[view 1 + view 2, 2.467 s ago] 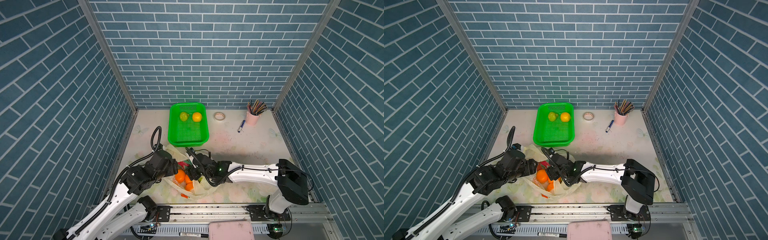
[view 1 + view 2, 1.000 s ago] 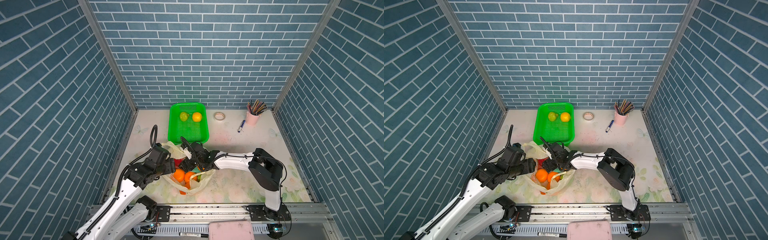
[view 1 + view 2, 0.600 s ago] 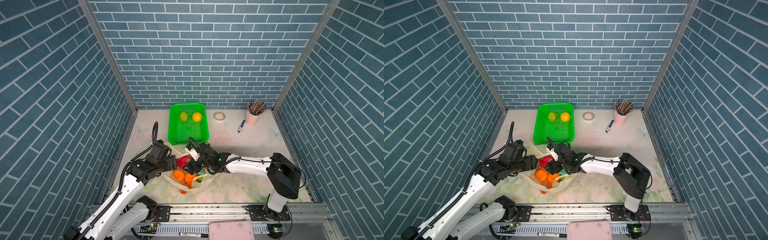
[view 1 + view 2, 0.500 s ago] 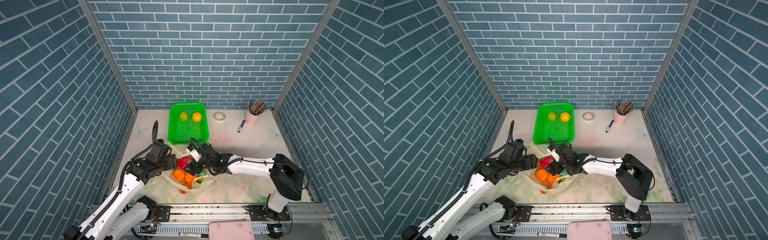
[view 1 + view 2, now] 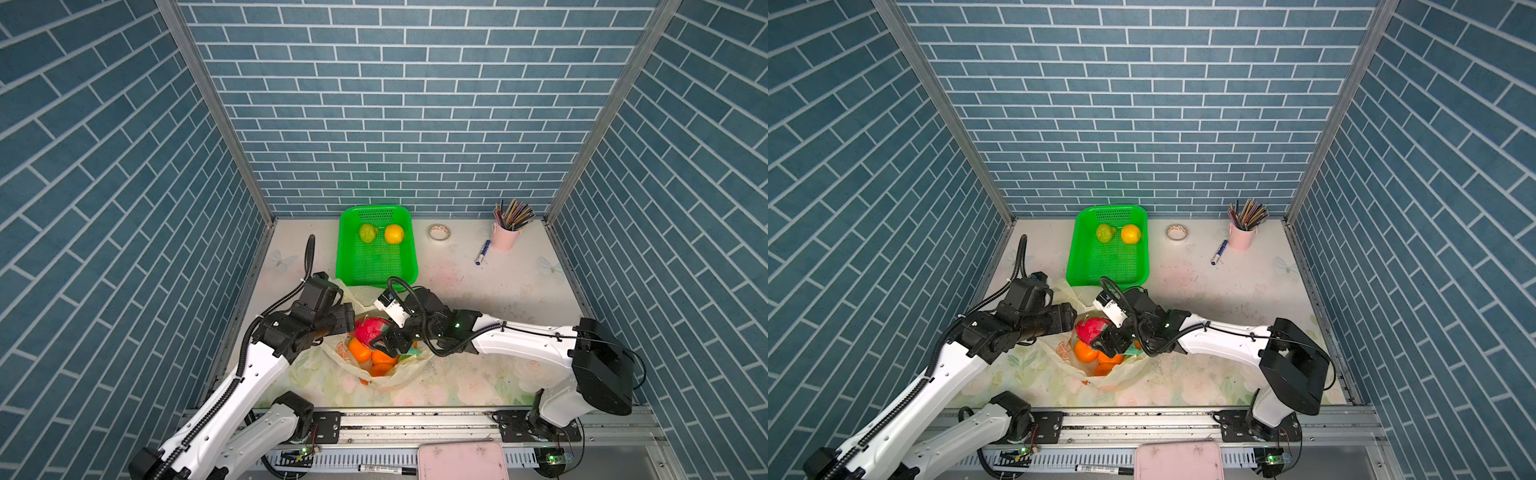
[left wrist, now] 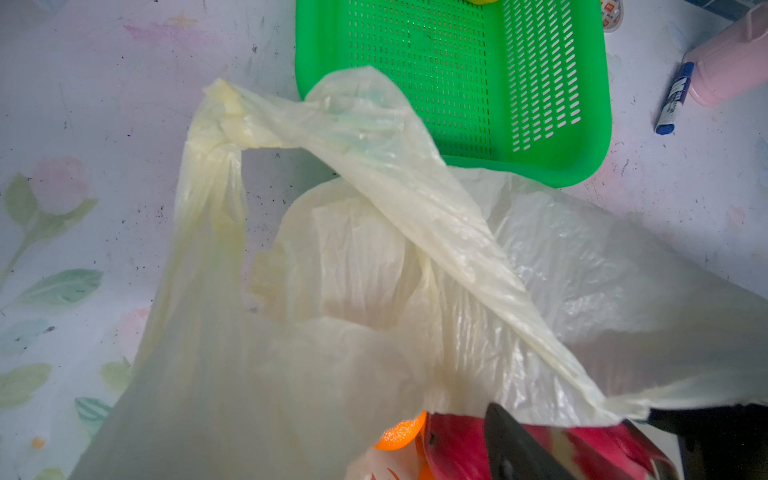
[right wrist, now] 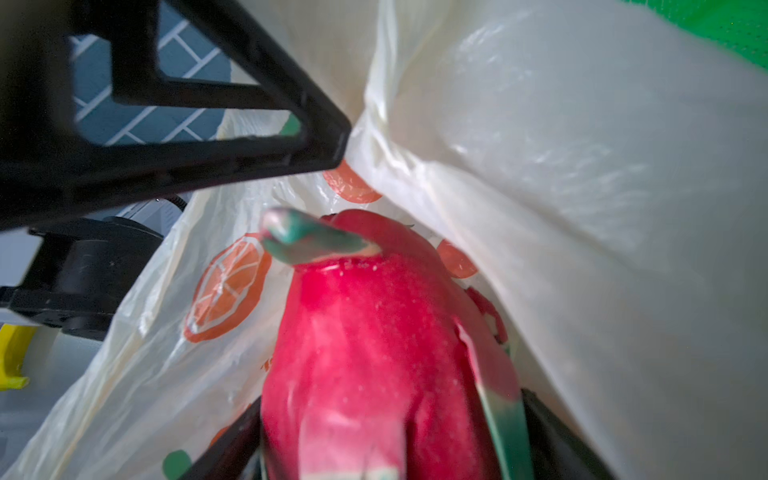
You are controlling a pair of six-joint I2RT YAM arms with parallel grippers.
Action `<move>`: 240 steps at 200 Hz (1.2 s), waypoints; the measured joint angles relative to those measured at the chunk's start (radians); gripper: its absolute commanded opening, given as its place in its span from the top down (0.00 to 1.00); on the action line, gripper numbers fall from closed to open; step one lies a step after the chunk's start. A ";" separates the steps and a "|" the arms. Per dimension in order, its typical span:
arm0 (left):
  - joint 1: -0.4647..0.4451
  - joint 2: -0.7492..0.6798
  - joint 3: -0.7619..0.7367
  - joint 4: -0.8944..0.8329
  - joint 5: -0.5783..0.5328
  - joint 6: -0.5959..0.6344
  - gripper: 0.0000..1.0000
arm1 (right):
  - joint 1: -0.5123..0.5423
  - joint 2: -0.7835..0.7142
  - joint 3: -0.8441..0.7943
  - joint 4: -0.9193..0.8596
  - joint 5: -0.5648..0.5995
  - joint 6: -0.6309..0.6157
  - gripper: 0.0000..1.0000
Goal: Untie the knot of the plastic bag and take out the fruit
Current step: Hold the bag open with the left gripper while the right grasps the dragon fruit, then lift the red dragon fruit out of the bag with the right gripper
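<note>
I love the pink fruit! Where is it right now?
In both top views the pink dragon fruit sits in the open plastic bag, left of the table's middle, beside the oranges, between the right gripper's fingers.

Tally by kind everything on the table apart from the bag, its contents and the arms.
Green basket: 1
Fruit in it: 2, green fruit and yellow fruit
Tape roll: 1
Marker: 1
Cup of pencils: 1
Total: 6
</note>
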 measured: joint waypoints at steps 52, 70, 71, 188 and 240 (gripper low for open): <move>0.007 -0.007 0.003 0.002 0.002 0.000 0.18 | 0.000 -0.115 -0.042 0.049 -0.012 0.000 0.40; 0.009 -0.020 0.003 0.007 0.005 -0.001 0.18 | -0.003 -0.143 -0.077 0.095 -0.023 0.018 0.40; 0.009 -0.021 0.003 0.008 0.006 -0.001 0.18 | -0.003 -0.146 -0.079 0.099 -0.024 0.019 0.40; 0.013 -0.121 0.131 0.049 0.141 -0.036 0.12 | -0.059 -0.267 -0.096 0.327 0.000 0.132 0.47; 0.013 -0.177 0.177 0.169 0.241 -0.079 0.11 | -0.067 -0.299 -0.090 0.405 0.089 0.142 0.47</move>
